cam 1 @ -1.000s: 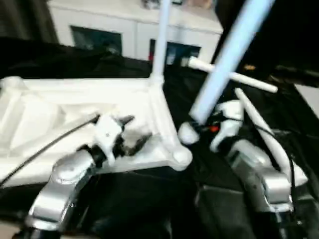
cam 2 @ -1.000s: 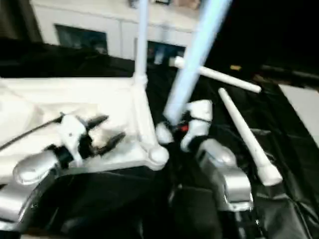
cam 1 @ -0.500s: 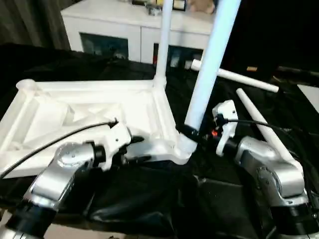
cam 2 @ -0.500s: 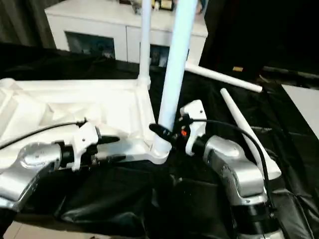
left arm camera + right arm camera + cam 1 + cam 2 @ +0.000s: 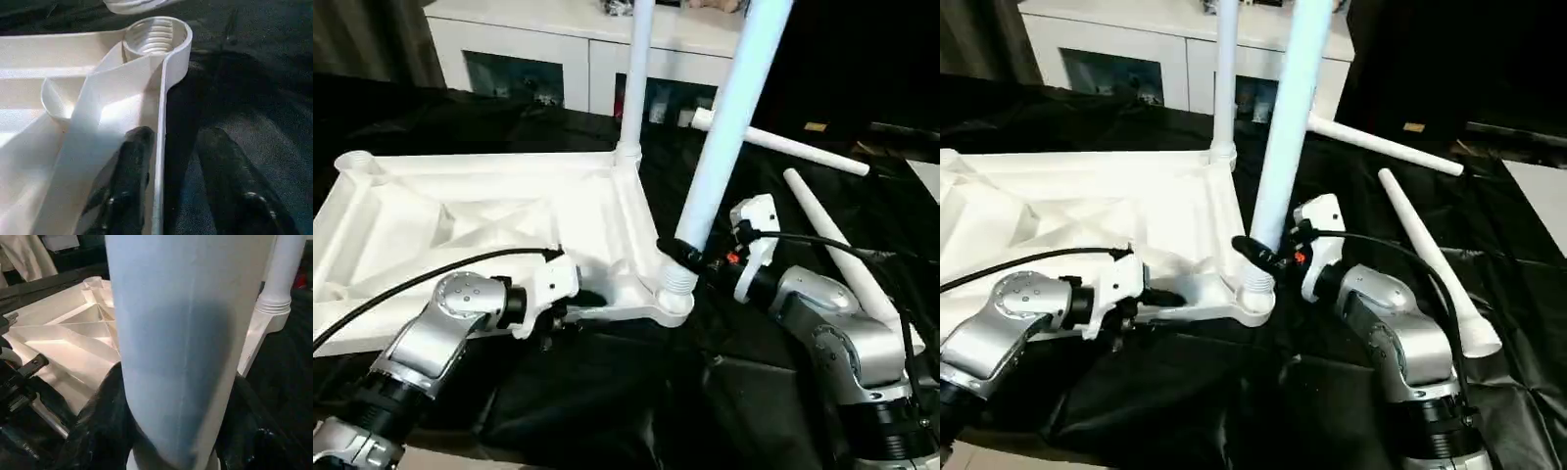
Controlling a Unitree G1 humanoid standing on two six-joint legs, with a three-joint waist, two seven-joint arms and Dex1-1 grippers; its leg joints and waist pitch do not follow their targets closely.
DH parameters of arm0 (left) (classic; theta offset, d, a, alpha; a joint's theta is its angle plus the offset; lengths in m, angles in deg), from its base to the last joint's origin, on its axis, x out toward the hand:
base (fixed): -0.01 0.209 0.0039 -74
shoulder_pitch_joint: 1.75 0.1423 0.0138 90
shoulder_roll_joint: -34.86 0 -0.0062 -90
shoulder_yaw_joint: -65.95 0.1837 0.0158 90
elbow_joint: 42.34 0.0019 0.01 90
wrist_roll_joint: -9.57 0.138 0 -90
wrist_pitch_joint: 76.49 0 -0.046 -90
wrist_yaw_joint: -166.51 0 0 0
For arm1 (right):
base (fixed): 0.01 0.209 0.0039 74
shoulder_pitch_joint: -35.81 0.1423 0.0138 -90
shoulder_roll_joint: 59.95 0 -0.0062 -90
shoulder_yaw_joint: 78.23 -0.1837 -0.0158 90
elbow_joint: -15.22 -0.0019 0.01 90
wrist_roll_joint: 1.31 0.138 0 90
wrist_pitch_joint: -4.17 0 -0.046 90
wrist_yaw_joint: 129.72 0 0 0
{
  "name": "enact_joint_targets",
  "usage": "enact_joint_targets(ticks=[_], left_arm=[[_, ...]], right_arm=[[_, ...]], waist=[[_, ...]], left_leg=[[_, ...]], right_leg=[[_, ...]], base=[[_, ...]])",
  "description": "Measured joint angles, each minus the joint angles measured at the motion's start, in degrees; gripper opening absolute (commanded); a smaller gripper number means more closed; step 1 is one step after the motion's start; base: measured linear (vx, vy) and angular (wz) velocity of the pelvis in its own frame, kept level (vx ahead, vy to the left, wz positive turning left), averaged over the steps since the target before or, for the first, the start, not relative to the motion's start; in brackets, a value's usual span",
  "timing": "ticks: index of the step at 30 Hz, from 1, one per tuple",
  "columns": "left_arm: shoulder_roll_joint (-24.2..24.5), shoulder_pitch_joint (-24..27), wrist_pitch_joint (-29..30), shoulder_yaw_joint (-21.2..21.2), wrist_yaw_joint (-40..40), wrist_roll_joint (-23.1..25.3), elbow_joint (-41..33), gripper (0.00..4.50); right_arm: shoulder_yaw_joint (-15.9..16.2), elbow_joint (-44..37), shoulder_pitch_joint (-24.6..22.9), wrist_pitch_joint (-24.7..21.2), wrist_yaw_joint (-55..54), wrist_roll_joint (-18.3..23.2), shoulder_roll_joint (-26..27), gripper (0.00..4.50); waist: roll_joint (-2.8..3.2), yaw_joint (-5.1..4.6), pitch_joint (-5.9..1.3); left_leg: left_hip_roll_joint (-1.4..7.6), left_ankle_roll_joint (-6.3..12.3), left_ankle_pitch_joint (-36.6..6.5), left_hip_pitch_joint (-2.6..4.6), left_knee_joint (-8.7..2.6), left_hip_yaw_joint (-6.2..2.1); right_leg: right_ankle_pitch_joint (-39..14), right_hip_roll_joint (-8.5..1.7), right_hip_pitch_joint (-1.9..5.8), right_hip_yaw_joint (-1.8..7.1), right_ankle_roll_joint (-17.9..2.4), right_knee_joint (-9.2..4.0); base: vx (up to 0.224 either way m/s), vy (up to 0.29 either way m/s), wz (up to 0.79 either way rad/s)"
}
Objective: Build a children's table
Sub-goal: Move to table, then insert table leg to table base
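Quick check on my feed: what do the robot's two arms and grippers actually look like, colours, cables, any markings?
Both forearms are rounded silver metal with black joint collars. Each wrist carries a white housing ahead of two black fingers: left gripper, right gripper. A black cable loops to each wrist. A small red-orange mark sits on the right one.

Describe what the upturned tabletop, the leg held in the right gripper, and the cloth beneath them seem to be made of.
Tabletop: looks like moulded white plastic, semi-gloss; thin ribs and a threaded round corner socket suggest moulding.
Leg: probably the same plastic, smooth, faintly seamed, slightly sheeny; right gripper clasps it.
Cloth: seemingly thin black plastic sheeting, wrinkled with shiny highlights; could be coated fabric.
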Motion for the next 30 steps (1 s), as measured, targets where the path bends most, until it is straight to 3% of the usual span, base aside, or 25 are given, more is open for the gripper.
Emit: enact_joint_targets(ticks=[18, 20, 30], left_arm=[[-0.87, -6.54, -6.87, 3.79, -3.45, 6.27, 10.06, 0.35], [-1.20, -7.03, -7.09, 3.83, -3.90, 6.30, 10.97, 0.05], [-2.59, -7.18, -5.83, 4.19, -3.05, 7.39, 11.39, 0.00]], right_arm=[[0.14, 0.42, -1.14, 1.69, -0.30, -0.12, 0.71, 1.86], [0.24, 0.48, -1.14, 1.84, -0.30, -0.43, 0.72, 1.86], [1.18, 5.23, 0.31, -0.13, -1.72, -1.68, 1.53, 1.86]], waist=[[0.01, 0.18, 0.00], [0.01, 0.28, 0.00], [0.17, 1.13, -0.11]], left_leg=[[0.06, -0.10, 0.09, -0.01, 0.00, 0.00], [0.07, -0.10, 0.09, -0.01, -0.01, 0.01], [0.13, -0.11, 0.09, 0.09, -0.04, 0.13]], right_leg=[[0.09, -0.01, 0.09, 0.01, -0.03, 0.00], [0.09, -0.01, 0.10, 0.00, -0.03, 0.01], [0.10, -0.07, 0.26, 0.03, -0.04, 0.02]], base=[[0.000, 0.000, 0.00], [0.000, 0.000, 0.00], [0.000, 0.000, 0.00]])
